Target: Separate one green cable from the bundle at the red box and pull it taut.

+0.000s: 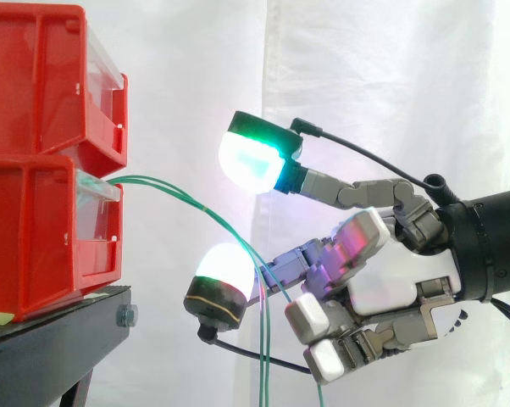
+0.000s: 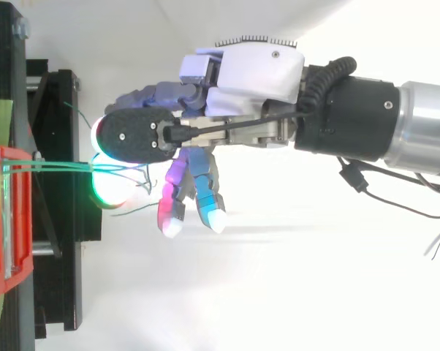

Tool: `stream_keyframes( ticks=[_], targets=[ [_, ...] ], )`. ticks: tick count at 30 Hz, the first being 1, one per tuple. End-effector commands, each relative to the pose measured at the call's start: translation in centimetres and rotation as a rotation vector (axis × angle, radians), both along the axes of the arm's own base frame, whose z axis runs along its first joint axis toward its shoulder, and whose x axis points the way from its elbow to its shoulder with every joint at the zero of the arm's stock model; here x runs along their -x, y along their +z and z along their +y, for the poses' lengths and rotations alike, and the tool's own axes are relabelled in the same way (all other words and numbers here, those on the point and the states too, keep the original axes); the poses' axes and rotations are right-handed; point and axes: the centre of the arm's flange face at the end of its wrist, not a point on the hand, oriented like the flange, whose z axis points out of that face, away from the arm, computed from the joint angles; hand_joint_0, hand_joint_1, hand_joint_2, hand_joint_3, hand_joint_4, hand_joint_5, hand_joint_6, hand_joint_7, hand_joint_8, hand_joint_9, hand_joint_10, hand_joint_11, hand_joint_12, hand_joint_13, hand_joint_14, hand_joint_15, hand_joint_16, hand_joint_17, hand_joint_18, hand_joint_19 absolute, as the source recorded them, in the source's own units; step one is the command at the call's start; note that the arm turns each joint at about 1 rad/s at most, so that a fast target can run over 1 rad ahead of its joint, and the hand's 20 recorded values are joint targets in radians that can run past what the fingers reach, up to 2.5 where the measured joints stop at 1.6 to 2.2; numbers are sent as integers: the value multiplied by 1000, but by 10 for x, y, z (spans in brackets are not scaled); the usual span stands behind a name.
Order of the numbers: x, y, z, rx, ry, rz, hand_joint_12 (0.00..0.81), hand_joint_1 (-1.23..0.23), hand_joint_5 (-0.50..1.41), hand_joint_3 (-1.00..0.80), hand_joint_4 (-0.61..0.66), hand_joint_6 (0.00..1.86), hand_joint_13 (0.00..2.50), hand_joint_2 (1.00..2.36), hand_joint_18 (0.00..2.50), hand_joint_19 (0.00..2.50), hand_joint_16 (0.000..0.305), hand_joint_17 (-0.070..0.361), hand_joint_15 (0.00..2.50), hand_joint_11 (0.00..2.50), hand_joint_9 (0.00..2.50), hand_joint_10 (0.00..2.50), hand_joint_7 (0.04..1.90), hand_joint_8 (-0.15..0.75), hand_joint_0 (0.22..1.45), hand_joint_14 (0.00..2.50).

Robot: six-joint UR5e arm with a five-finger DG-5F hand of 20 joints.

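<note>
Here's the hand [image 1: 390,280] reaching in from the right, spread wide open with nothing pinched: the upper pad [image 1: 251,161] glows green and white, the lower pad [image 1: 225,271] glows white, there's a clear gap between them, and the other fingers are bent loosely by the palm. A few thin green cables [image 1: 196,202] arc out of the front of the lower red bin [image 1: 35,237], pass through that gap and cross the lower finger, then hang slack below the hand; whether they touch it, I can't tell. Further back, that bin sits under the upper red bin [image 1: 35,76] on the black stand [image 1: 52,348], with the white curtain [image 1: 390,85] behind.
</note>
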Motion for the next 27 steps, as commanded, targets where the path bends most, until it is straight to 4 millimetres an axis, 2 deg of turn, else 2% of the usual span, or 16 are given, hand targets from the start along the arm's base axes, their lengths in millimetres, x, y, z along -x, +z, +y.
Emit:
stream_keyframes(
  ticks=[1, 7, 8, 10, 12, 14, 17, 18, 22, 25, 27],
  targets=[
    [0, 0, -2, 93, -24, 12, 359, -426, 135, -500, 225, 504, 1356, 1000, 1289, 228, 102, 230, 312, 103, 1911, 4, 1310, 264, 388, 10],
    [-2, 2, -2, 153, -33, 0, 316, -422, 136, -500, 157, 503, 1309, 1000, 1154, 312, 88, 198, 355, 169, 1897, 7, 1312, 240, 498, 12],
    [-3, 3, -1, 161, -32, -8, 308, -438, 136, -500, 146, 503, 1302, 1000, 1126, 329, 85, 191, 370, 190, 1896, 9, 1308, 233, 526, 15],
    [-4, 4, -1, 167, -29, -15, 296, -582, 136, -500, 116, 503, 1278, 1000, 1075, 347, 79, 178, 379, 233, 1897, 11, 1304, 222, 632, 15],
    [-4, 5, -1, 169, -29, -19, 296, -586, 136, -500, 114, 503, 1279, 1000, 1073, 347, 79, 178, 388, 236, 1901, 11, 1304, 219, 636, 14],
    [-5, 5, -1, 169, -29, -20, 293, -567, 136, -500, 114, 503, 1283, 1000, 1074, 345, 79, 178, 388, 230, 1904, 10, 1308, 220, 608, 14],
    [-6, 7, 1, 169, -28, -23, 309, -446, 138, -500, 163, 503, 1317, 1000, 1142, 306, 86, 194, 366, 199, 1922, 9, 1334, 232, 499, 13],
    [-6, 8, 4, 167, -25, -25, 330, -346, 138, -500, 193, 503, 1347, 1000, 1203, 267, 93, 209, 343, 159, 1932, 7, 1338, 248, 446, 12],
    [-6, 7, 5, 169, -23, -24, 363, -196, 125, -500, 267, 505, 1357, 1000, 1272, 217, 103, 232, 294, 73, 1909, 4, 1269, 269, 378, 10],
    [-7, 7, 5, 179, -22, -26, 374, -158, 115, -500, 305, 506, 1342, 1000, 1277, 194, 106, 238, 289, 49, 1877, 3, 1209, 278, 361, 10],
    [-10, 8, 14, 246, -2, -37, 377, -147, 110, -500, 322, 506, 1335, 1000, 1280, 187, 108, 243, 287, 51, 1847, 1, 1179, 284, 349, 9]
  ],
)
